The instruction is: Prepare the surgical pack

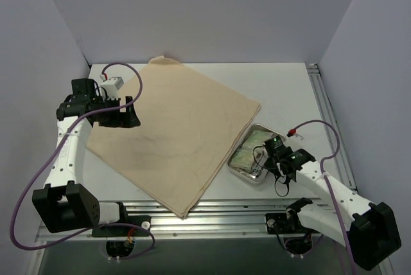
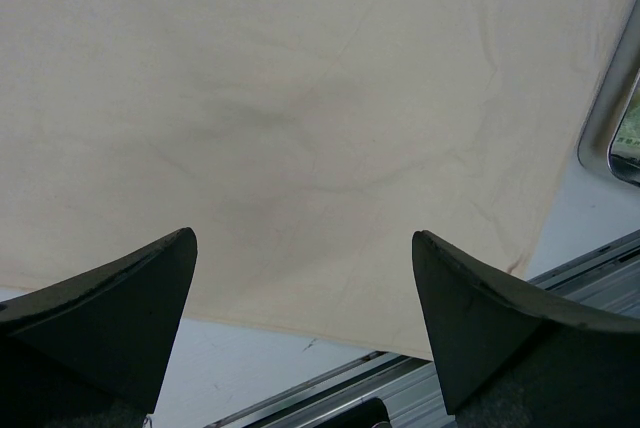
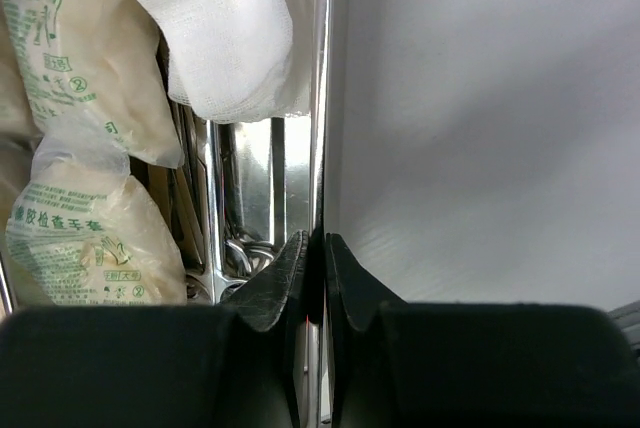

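The tan cloth sheet of the surgical pack lies spread flat across the table's middle. My left gripper hovers over its left side, open with nothing between the fingers; in the left wrist view the cloth fills the space ahead of the gripper. To the cloth's right sits the steel tray. My right gripper is shut on its right wall. In the right wrist view the gripper pinches the thin tray rim. Inside lie white gauze, green-printed packets and metal forceps rings.
Aluminium rails run along the table's near edge, just below the cloth's front corner. White walls enclose the table on the left, back and right. The tray's corner shows at the right edge of the left wrist view.
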Controlling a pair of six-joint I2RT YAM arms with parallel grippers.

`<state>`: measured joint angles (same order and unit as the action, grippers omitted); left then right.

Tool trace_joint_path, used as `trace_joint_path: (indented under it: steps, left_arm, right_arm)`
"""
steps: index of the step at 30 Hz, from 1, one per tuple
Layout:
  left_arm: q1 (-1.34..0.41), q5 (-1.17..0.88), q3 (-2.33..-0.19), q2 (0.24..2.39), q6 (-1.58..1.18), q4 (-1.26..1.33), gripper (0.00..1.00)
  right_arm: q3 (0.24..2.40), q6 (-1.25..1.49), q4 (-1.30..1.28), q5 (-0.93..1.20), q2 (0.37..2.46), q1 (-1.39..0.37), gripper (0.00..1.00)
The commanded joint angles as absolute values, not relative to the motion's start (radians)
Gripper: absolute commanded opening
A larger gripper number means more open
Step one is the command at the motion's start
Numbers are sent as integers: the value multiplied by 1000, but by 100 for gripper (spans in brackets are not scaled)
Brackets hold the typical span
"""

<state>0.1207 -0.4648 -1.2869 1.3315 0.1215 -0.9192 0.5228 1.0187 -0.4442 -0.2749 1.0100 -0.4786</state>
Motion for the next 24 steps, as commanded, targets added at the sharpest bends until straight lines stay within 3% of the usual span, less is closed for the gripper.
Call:
trace_joint_path:
  steps: [1, 18, 24]
  left_arm:
    - [130, -489, -1324, 1299, 141, -928, 99]
    - [132, -491, -1330, 1308, 138, -928, 99]
    - [133, -486, -1328, 1313, 141, -922, 99]
  right_arm:
    - [540, 1055, -496, -371, 931, -480, 0]
    - [531, 1089, -462, -405, 778, -482, 0]
    - [587, 1008, -413, -414, 824, -482, 0]
